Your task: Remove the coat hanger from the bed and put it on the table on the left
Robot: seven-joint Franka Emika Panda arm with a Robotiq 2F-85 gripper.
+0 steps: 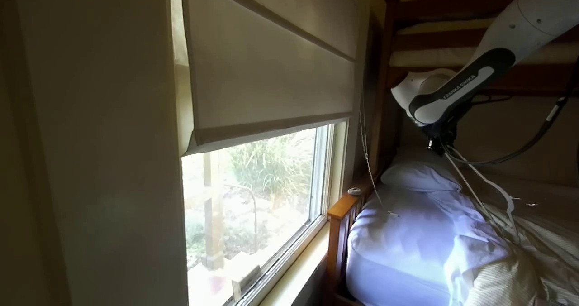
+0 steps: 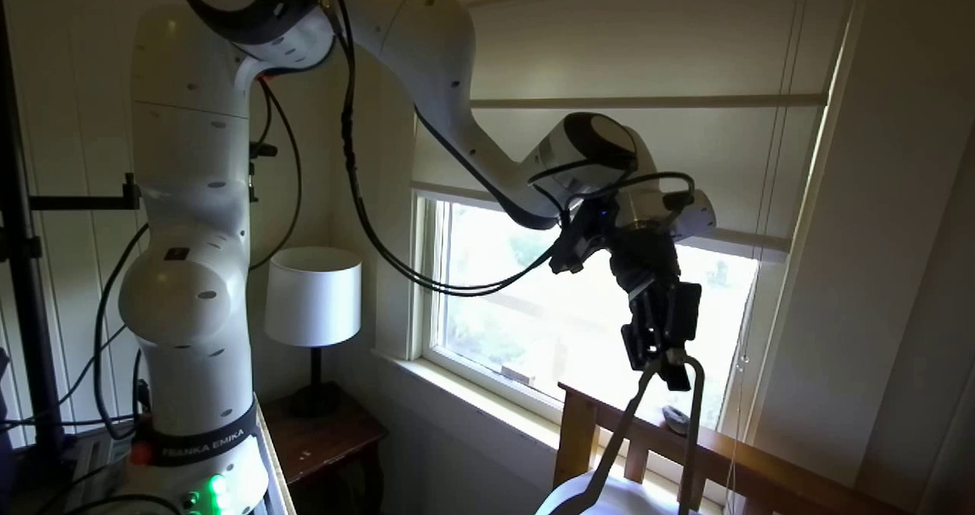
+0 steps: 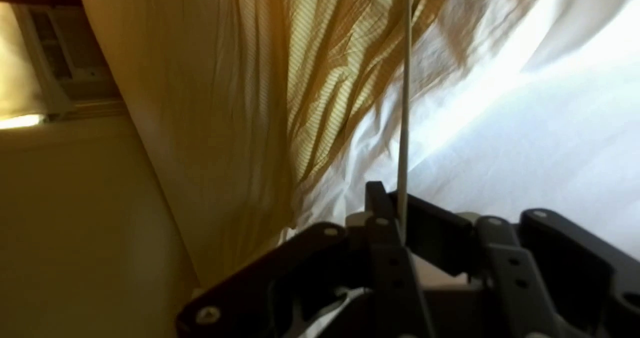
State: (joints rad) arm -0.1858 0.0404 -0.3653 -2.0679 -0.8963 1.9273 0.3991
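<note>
Coat hanger [image 3: 404, 128]: it hung from the gripper [image 2: 661, 363], above the bed [image 1: 335, 247]; whether its lower end touched the bedding [image 1: 398, 247] was not clear.
Gripper: it was narrow and held the coat hanger's upper part between its fingers.
Bed rail [image 2: 609, 414]: on its top edge rested a small grey object [image 1: 355, 191].
Pillow [image 1: 420, 177]: it lay near this rail.
Surface [image 2: 327, 435]: a lamp [image 2: 314, 298] stood toward its back edge; the coat hanger was well apart.

Skinny pale hanger [image 3: 405, 118] dangles legs-down from the gripper [image 2: 661, 361], wooden bed [image 1: 407, 242] all rumpled underneath, reddish-brown table [image 2: 327, 440] way off.
</note>
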